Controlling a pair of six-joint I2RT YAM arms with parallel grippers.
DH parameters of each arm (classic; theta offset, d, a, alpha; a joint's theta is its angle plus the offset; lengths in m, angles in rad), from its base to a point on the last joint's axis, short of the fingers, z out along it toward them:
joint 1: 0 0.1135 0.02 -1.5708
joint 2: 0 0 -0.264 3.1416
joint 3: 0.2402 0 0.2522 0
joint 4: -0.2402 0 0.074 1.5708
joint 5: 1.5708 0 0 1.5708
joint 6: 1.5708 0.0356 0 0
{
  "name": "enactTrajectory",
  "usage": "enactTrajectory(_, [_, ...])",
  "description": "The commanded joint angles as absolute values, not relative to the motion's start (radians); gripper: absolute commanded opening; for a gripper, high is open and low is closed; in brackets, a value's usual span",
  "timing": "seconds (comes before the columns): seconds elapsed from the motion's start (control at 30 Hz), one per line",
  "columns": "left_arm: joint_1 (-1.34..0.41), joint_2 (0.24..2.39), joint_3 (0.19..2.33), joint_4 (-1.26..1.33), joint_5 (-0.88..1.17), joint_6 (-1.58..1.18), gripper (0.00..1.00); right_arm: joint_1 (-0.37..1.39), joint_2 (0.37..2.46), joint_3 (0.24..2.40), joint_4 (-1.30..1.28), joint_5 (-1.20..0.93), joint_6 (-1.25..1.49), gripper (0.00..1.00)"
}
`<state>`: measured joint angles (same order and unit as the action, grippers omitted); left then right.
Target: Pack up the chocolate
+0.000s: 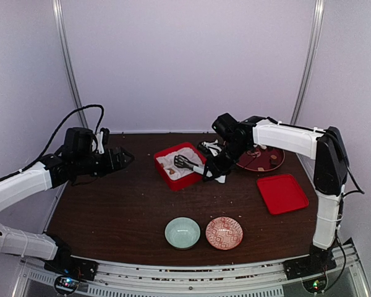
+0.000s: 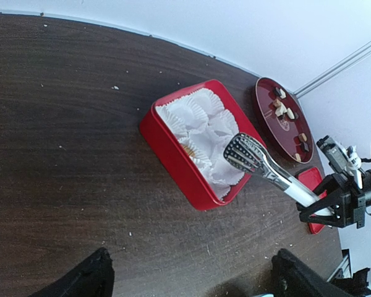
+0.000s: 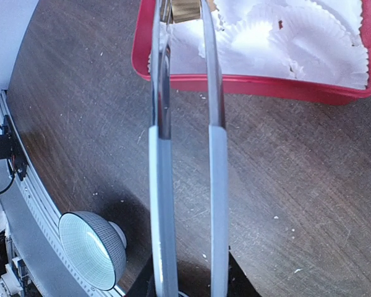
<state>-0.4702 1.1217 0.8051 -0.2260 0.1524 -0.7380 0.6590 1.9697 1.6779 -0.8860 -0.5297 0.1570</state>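
- Judging progress first, I read the packing as barely begun. The red box [image 2: 170,158] stands open, lined with white paper cups [image 2: 204,120]. I can make out a tan piece seated in one of them, but I cannot tell whether there are more.
- One tan piece [image 3: 185,8] is pinched between the tips of the tongs [image 2: 260,164], just inside the box wall and over the cups. I cannot tell whether it touches the paper yet.
- Several more chocolate pieces [image 2: 289,114] lie on the dark red plate [image 2: 273,127] beyond the box, so I judge most of the carrying is left to do.
- The red lid [image 1: 282,193] lies flat on the tabletop [image 1: 111,210], apart from the box on the right side, so closing is not yet done either.
- The right arm rises from its base and folds in towards the middle. The right end effector [image 2: 318,207] is clamped on the white handle end of the tongs, and their ribbed head points leftward into the box.
- The left arm reaches in from the left. The left end effector [image 1: 120,159] has its fingers wide apart and holds nothing. It hangs above bare wood, well apart from the box, with its camera aimed that way.
- A pale green bowl [image 1: 182,232] and a patterned bowl [image 1: 224,232] sit side by side near the front edge, away from both arms.
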Motion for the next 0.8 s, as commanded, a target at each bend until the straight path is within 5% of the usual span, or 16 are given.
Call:
enactTrajectory(0.0, [-0.461,1.108,0.792,-0.18,0.152,-0.727,0.91,0.679,1.974,1.686,-0.875,-0.563,0.165,0.18])
enactTrajectory(0.77, [-0.461,1.102,0.78,-0.171,0.153,-0.731,0.91,0.699,1.979,1.627,-0.867,-0.566,0.167,0.21])
